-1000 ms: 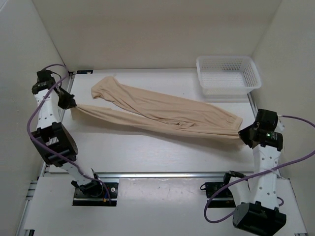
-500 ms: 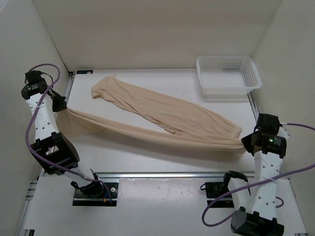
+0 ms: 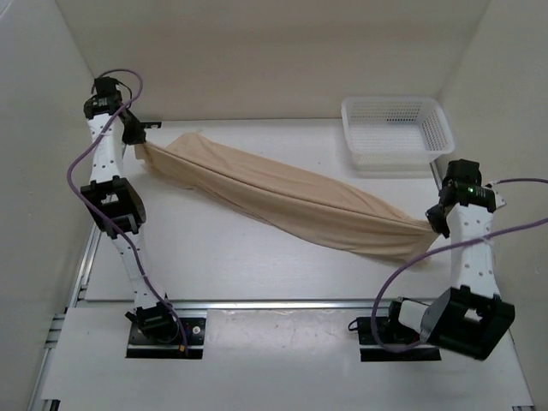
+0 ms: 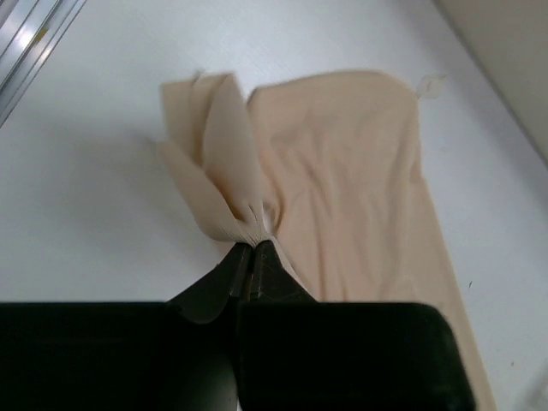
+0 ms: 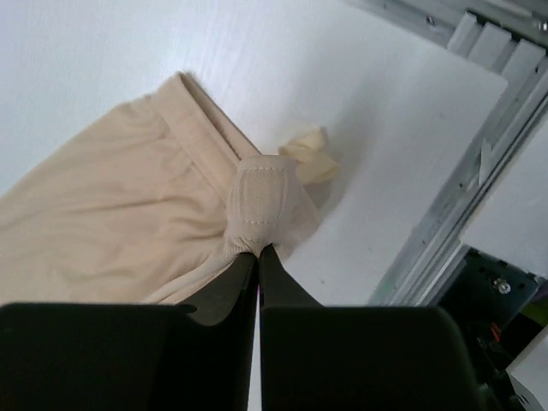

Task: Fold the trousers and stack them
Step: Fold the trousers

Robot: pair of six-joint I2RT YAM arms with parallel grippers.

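The left fingers (image 4: pixel 229 276), at ten o'clock on the table (image 3: pixel 257 265), are clamped on one end of the trousers (image 3: pixel 291 201). The trousers run diagonally to four o'clock, where the right fingers (image 5: pixel 227 282) pinch the other end. A white basket (image 3: pixel 398 156) sits at one o'clock, apart from the cloth.

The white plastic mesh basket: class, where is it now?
Top view: the white mesh basket sits in the table's far right corner, beyond the right gripper, apart from the beige cloth trousers.
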